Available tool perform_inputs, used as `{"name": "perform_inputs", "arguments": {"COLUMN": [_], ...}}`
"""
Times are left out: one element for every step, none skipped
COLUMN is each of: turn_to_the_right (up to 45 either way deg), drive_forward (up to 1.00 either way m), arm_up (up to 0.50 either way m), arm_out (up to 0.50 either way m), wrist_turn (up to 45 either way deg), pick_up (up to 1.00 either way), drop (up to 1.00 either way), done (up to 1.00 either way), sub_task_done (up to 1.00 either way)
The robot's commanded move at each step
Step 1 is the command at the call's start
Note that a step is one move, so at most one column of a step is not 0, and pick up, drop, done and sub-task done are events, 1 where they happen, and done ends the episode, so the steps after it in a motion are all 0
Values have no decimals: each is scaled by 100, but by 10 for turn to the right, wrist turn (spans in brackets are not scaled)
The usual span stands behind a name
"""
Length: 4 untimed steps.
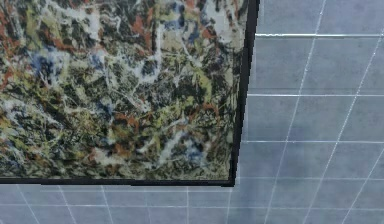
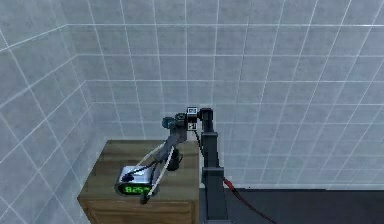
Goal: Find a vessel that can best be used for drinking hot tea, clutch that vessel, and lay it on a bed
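In the arm side view the dark arm bar (image 2: 209, 160) rises from the bottom edge. My gripper (image 2: 143, 188) reaches down and left from its dark body over a wooden stand (image 2: 108, 162). At the gripper's far end, a small grey device with a green lit display (image 2: 128, 186) lies on the stand's top. I cannot tell whether the gripper holds anything.
A large framed abstract painting (image 1: 115, 85) hangs close ahead on a pale tiled wall (image 1: 320, 100) in the forward view. In the arm side view the stand sits in a corner of tiled walls (image 2: 290, 90). A dark flat surface (image 2: 310, 208) runs along the bottom right.
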Motion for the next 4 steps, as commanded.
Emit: {"name": "perform_inputs", "arguments": {"turn_to_the_right": [0, 0, 0, 0], "drive_forward": [0, 0, 0, 0], "arm_up": [0, 0, 0, -30], "arm_out": [0, 0, 0, 0], "wrist_turn": [450, 450, 270, 0], "pick_up": [0, 0, 0, 0], "drop": [0, 0, 0, 0], "done": [0, 0, 0, 0], "sub_task_done": [0, 0, 0, 0]}}
